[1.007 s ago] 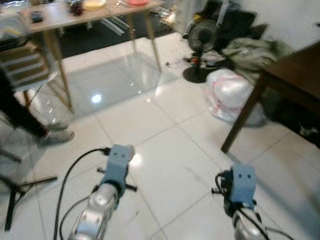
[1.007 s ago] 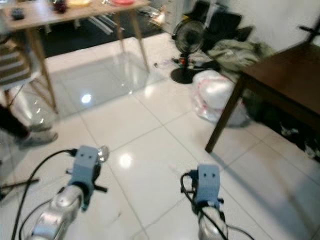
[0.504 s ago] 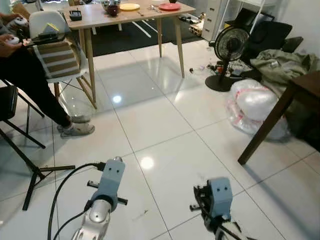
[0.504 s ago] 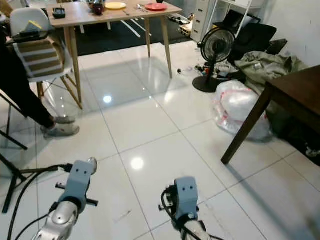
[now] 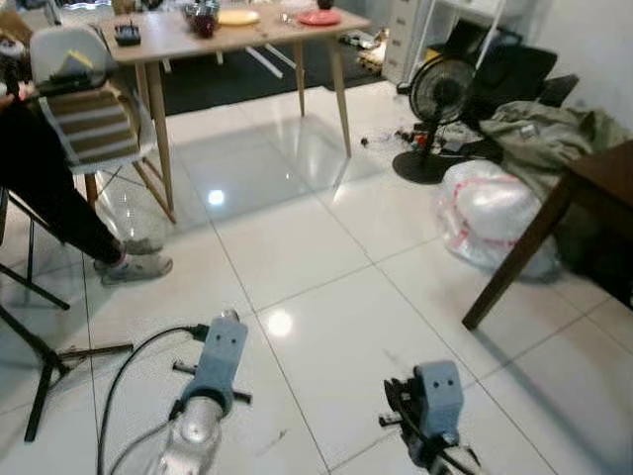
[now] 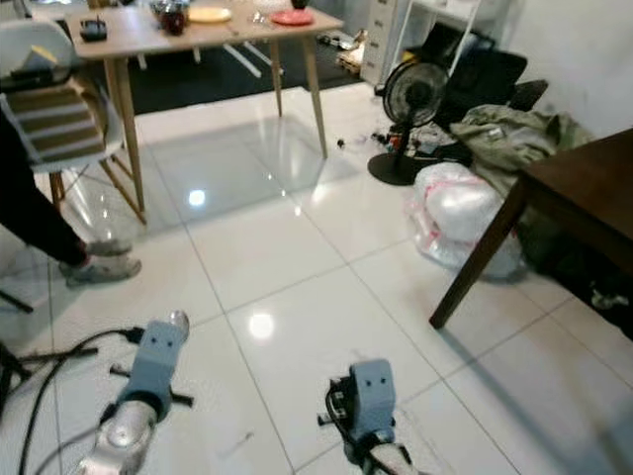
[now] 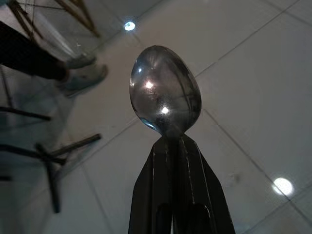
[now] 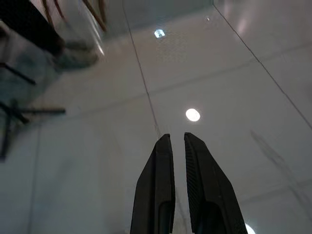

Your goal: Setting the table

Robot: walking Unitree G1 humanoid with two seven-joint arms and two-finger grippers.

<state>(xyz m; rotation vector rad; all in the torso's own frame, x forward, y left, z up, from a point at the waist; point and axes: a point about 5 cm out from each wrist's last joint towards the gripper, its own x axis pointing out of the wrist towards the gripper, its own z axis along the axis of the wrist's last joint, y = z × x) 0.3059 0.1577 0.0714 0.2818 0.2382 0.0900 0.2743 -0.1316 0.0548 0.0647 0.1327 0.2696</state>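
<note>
A light wooden table stands far ahead, with a yellow plate, a red plate and a dark bowl on it. My left gripper is shut on the handle of a metal spoon, whose bowl sticks out past the fingertips over the white tiled floor. That spoon's tip also peeks out ahead of my left arm low in the head views. My right gripper hangs above the floor, fingers nearly together with nothing between them.
A seated person's dark leg and shoe are at the left beside a white chair and a black stand's legs. To the right are a fan, a white plastic bag, piled clothes and a dark table.
The whole view has swung and sharpened as the camera moved. Both arms hold the same pose, and the spoon stays in the left gripper.
</note>
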